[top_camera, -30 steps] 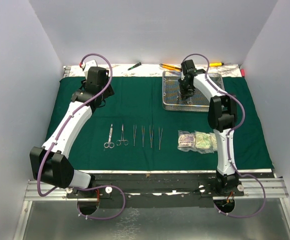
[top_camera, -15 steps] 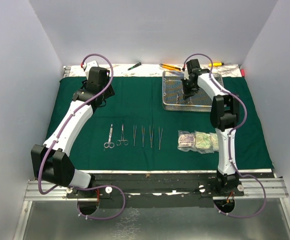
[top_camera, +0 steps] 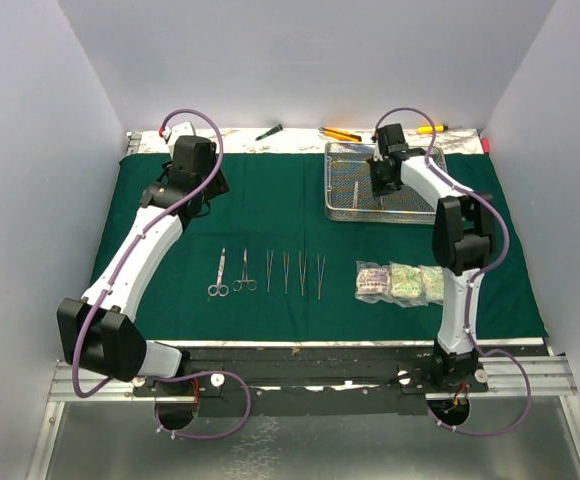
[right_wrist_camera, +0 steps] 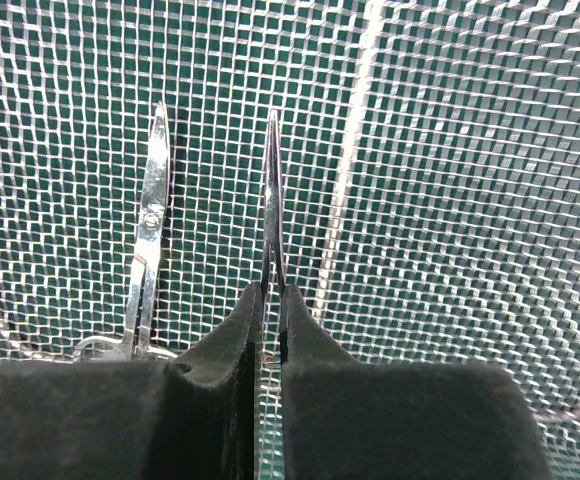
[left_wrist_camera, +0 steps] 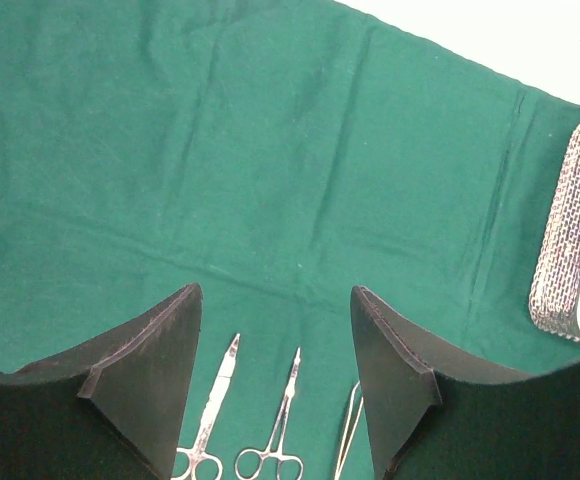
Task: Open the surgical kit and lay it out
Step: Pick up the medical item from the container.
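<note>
While my right gripper (right_wrist_camera: 270, 330) is pinched shut on a slim scissor-like clamp in the wire-mesh tray (top_camera: 332, 212) near the green cloth's (top_camera: 270, 200) far right corner, another scissor-like clamp (right_wrist_camera: 150, 230) lies just beside it, not yet lifted. Six instruments (top_camera: 270, 272) and three packets (top_camera: 395, 282) line the near edge. My left gripper (left_wrist_camera: 275, 292) hangs with jaws apart at the far left. Loose screwdrivers (top_camera: 268, 131) beyond the far edge seem no obstacle.

Cloth (top_camera: 270, 215) dark green. Tray (top_camera: 340, 205) silver, fine square-grid mesh. Pointed instrument (right_wrist_camera: 272, 190) bright silver. Cables (top_camera: 198, 114) purple, walls (top_camera: 300, 60) pale grey.
</note>
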You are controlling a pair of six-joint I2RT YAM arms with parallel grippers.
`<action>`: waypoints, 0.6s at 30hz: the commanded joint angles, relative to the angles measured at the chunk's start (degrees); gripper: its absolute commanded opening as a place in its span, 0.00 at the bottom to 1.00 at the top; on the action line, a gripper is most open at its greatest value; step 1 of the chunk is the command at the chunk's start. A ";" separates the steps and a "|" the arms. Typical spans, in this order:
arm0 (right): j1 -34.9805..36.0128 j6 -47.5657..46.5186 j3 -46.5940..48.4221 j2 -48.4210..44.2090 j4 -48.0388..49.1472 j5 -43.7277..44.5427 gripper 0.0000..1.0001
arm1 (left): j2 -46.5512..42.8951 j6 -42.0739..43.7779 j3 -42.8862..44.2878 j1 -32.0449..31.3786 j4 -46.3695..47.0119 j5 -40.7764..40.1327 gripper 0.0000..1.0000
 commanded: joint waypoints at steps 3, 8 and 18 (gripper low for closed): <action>-0.06 3.69 -3.73 -8.92 9.86 5.98 0.01 | -2.33 0.42 -2.30 0.17 0.70 3.24 0.63; -0.02 6.63 -4.26 -11.84 11.59 6.23 0.01 | -3.24 0.87 -2.84 0.17 0.68 4.46 0.63; 1.30 13.13 -4.35 -17.94 11.03 -2.76 0.01 | -5.48 0.54 -4.71 0.17 0.61 6.61 0.63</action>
